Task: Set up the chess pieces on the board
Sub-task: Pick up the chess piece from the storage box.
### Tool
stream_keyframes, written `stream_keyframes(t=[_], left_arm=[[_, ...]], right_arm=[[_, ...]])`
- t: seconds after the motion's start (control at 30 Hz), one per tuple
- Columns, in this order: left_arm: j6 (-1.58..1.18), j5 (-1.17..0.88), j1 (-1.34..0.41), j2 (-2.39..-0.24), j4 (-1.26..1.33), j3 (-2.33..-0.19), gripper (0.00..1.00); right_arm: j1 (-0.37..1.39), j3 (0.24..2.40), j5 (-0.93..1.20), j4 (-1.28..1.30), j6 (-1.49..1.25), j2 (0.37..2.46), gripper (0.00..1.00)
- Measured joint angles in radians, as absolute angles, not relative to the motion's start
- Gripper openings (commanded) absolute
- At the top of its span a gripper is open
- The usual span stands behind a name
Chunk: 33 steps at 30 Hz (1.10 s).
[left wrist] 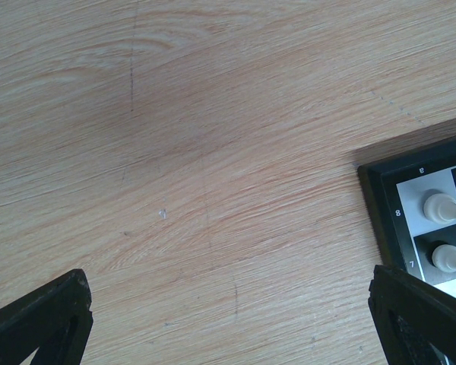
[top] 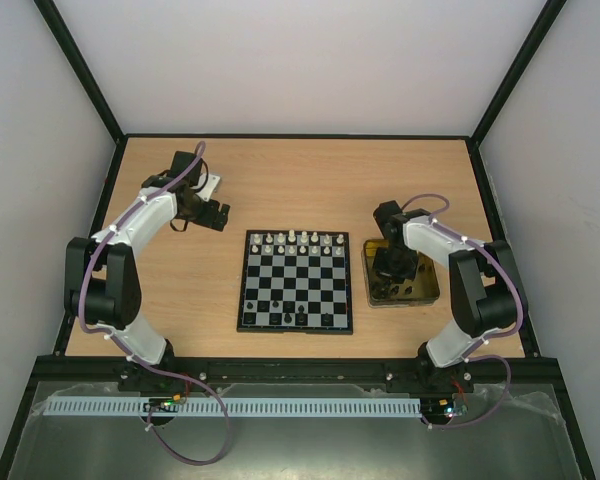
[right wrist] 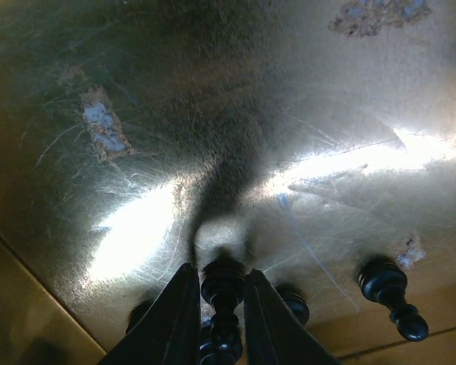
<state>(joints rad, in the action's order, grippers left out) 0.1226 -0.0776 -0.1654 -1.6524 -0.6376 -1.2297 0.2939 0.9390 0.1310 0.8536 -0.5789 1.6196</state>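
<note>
Jaws: you've got them pinched tight on a black piece point(right wrist: 223, 285), one on each side of it.
Gold tray point(right wrist: 235, 106): shiny, pretty scratched up, a few worn patches, glare streaks.
Other black piece point(right wrist: 387, 289): on the tray to your right, apart from the jaws.
Half-hidden: more dark pieces point(right wrist: 293, 303) behind the jaws.

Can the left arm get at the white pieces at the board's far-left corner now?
Probably yes: the left gripper is open over the table just beside that corner of the board; nothing lies between it and the white pieces.
</note>
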Motion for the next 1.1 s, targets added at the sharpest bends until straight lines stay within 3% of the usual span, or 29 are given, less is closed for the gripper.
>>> stream_keyframes(t=[0.5, 1.1], left_arm=[[0.123, -0.077, -0.165, -1.652, -0.637, -1.230, 0.99], [0.123, -0.077, -0.165, -1.652, -0.637, -1.230, 0.99]], right_arm=[[0.294, 0.925, 0.136, 0.837, -0.575, 1.619, 0.02], [0.294, 1.007, 0.113, 0.883, -0.576, 1.611, 0.02]])
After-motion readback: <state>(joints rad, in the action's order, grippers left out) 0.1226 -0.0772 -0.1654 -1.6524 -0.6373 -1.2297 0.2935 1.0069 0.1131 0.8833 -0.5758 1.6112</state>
